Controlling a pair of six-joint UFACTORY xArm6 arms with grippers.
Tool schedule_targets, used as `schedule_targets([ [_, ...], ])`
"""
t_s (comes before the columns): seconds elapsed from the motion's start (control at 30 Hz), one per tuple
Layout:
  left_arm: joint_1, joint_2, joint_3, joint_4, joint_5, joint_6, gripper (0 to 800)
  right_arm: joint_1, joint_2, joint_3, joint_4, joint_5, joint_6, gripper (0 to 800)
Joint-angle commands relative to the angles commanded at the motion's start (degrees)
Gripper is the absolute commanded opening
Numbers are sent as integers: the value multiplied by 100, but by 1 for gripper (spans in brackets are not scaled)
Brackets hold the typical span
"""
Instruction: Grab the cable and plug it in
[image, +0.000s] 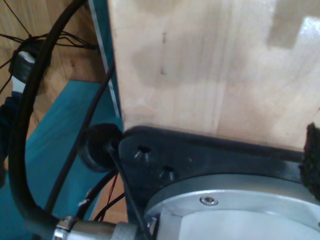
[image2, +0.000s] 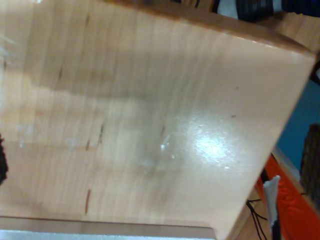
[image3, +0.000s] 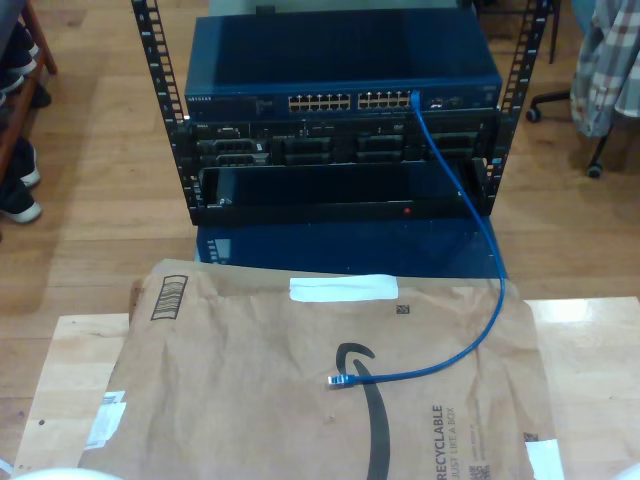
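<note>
You are looking at the cable (image3: 470, 240) in the exterior view: a thin bright-blue line running from a port on the network switch (image3: 340, 85) down past the rack, curving across the flattened cardboard (image3: 250, 400) and ending in a small clear plug (image3: 337, 380) lying loose near the cardboard's middle. One end is sitting in the switch already — the free plug is the one waiting for you.

It is looking light and limp, so it is likely to sag and swing once lifted, and the clear plug, with its small latch tab, is probably the fragile part. I would be taking hold just behind the plug, on the blue jacket, so the plug stays steerable.

My wrist views are showing pale wooden tabletop (image2: 150, 125) and, in the first, a black arm base (image: 210, 160) — the fingers of my first gripper and my second gripper are wide open, but I cannot tell how the cable is lying relative to them.
</note>
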Motion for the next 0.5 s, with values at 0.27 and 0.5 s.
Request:
schedule_targets([
  [0.27,0,0,0,0,0,0,799,-26,123,44,70,-149,18,799],
  [0.5,0,0,0,0,0,0,799,-44,132,44,62,-141,18,800],
])
